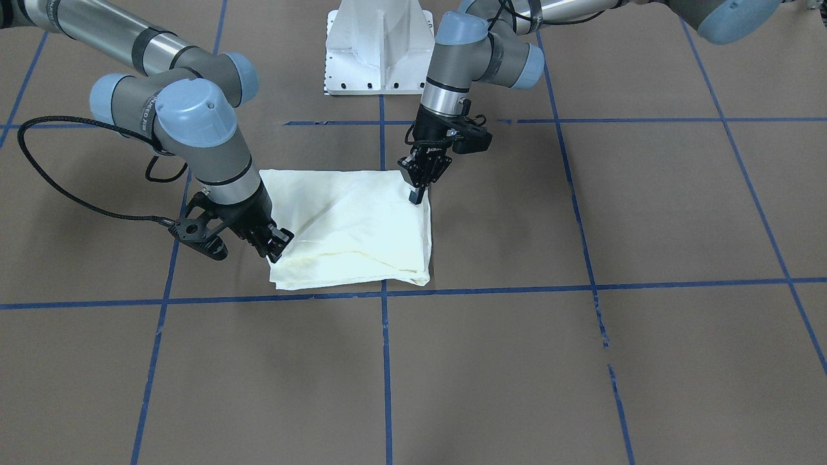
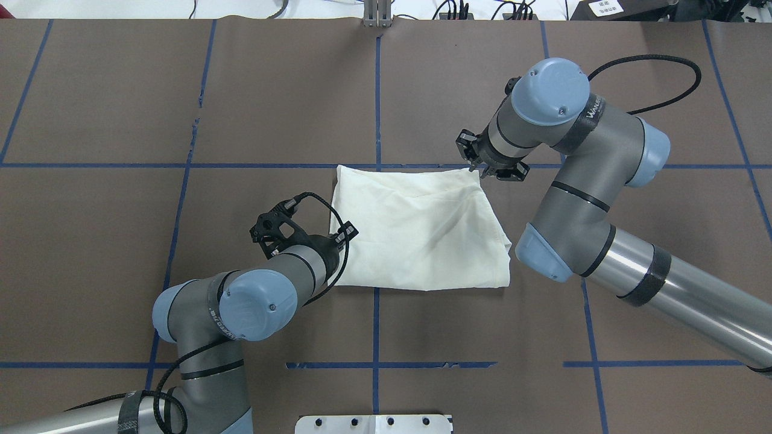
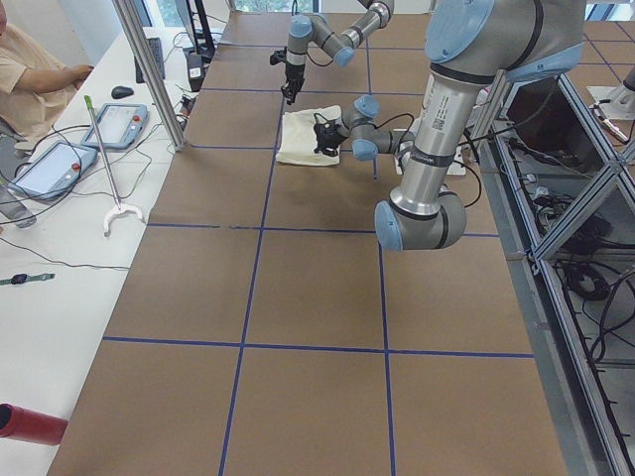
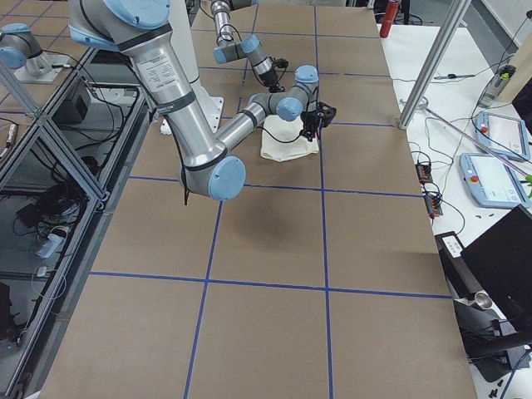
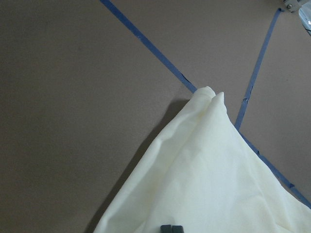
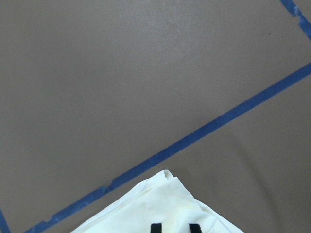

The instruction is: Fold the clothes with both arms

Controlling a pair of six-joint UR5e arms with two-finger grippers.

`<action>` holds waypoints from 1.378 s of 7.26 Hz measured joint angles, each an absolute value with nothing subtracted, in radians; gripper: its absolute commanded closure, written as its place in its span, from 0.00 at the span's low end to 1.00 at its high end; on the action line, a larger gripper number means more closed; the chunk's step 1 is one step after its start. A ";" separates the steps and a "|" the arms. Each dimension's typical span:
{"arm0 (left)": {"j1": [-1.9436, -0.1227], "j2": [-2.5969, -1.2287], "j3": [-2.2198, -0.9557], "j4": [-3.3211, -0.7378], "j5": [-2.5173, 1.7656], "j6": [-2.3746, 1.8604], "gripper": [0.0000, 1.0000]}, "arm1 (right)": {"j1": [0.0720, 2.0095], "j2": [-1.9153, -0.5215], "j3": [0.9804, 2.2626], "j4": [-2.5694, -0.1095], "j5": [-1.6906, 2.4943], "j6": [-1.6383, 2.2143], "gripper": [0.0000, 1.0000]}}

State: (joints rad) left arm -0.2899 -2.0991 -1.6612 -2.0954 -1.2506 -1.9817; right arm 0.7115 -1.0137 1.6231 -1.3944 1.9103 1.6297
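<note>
Left of the front-facing view: right arm [image 1: 194, 129] reaches down, with the right gripper [image 1: 276, 247] at the left edge of the T-shirt [image 1: 355, 226], near its lower left corner. The right wrist view shows its fingers [image 6: 155, 228] apart, over the cloth near that corner.

Centre frame: T-shirt folded to a rough square, plain cream side up, flat on the brown table [image 1: 581, 374]. It straddles the vertical blue tape line [image 1: 386, 361], lower edge just above the horizontal one. A diagonal crease runs across it between the two grippers.

Right of that: left arm [image 1: 465, 58] comes down from the top, left gripper [image 1: 418, 192] pointing down onto the T-shirt's upper right corner. Its fingers [image 5: 166, 228] are together, tips at the cloth. Can't tell if fabric is pinched between them.
</note>
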 measured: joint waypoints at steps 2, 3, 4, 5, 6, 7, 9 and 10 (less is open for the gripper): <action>-0.285 -2.098 -1.651 -2.095 -1.248 -1.971 1.00 | 0.712 -1.025 1.648 -1.396 1.909 1.632 0.67; -0.284 -2.097 -1.645 -2.095 -1.248 -1.969 1.00 | 0.713 -1.028 1.661 -1.396 1.909 1.633 0.66; -0.284 -2.093 -1.642 -2.095 -1.249 -1.968 1.00 | 0.713 -1.030 1.670 -1.397 1.908 1.634 0.65; -0.284 -2.085 -1.641 -2.096 -1.249 -1.968 1.00 | 0.714 -1.033 1.679 -1.397 1.907 1.634 0.64; -0.284 -2.074 -1.642 -2.096 -1.249 -1.968 1.00 | 0.715 -1.037 1.687 -1.397 1.907 1.634 0.64; -0.284 -2.062 -1.645 -2.096 -1.250 -1.960 1.00 | 0.716 -1.047 1.701 -1.397 1.906 1.633 0.64; -0.291 -2.034 -1.673 -2.094 -1.253 -1.879 1.00 | 0.717 -1.085 1.753 -1.397 1.910 1.627 0.63; -0.301 -1.999 -1.702 -2.094 -1.266 -1.837 1.00 | 0.719 -1.097 1.774 -1.397 1.911 1.625 0.63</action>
State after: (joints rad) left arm -0.3011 -1.9989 -1.7025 -2.0940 -1.2661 -1.8370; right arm 0.7187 -1.0969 1.7739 -1.3974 1.9107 1.6250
